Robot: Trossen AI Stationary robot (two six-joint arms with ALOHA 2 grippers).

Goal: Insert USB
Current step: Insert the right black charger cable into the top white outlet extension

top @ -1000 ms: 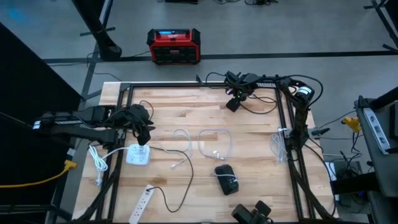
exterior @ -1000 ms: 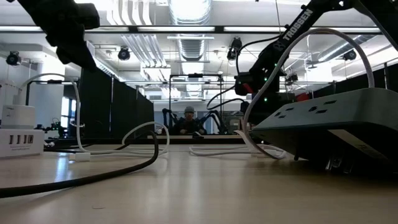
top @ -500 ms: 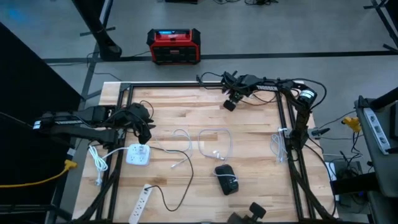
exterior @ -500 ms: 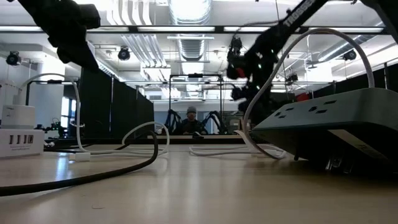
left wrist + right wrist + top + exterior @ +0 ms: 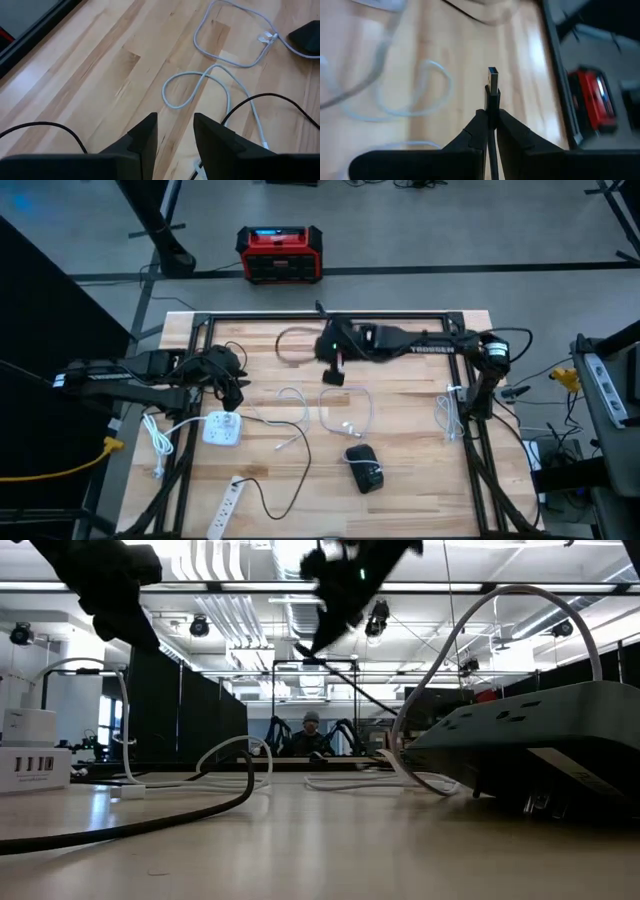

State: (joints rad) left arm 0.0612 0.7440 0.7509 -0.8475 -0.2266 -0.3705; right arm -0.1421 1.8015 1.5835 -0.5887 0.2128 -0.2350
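Note:
My right gripper (image 5: 333,375) hangs over the middle of the table, shut on a black USB plug (image 5: 492,95) whose metal tip with a blue insert points away from the fingers. Its dark cable (image 5: 292,340) loops out to the left of the gripper. A white charging hub (image 5: 222,428) lies flat at the near left, also at the low view's left edge (image 5: 30,768). My left gripper (image 5: 236,395) hovers just beyond the hub, open (image 5: 175,122), with nothing between its fingers. My right gripper pinches the plug's black housing (image 5: 492,107) between its two fingertips (image 5: 479,125). The metal connector sticks out past them, in line with the fingers. The plug is lifted clear of the table, and the cable runs back between the fingers.
White cables (image 5: 345,412) lie looped mid-table, one (image 5: 200,85) in front of my left gripper. A black power strip (image 5: 363,468) sits near the front centre, a white power strip (image 5: 228,508) at the near left. A black frame (image 5: 460,380) rims the table.
My right gripper has swung from the far right corner toward the table's left and a little nearer, ending over the table's middle. The USB plug and its dark cable have come along with it.

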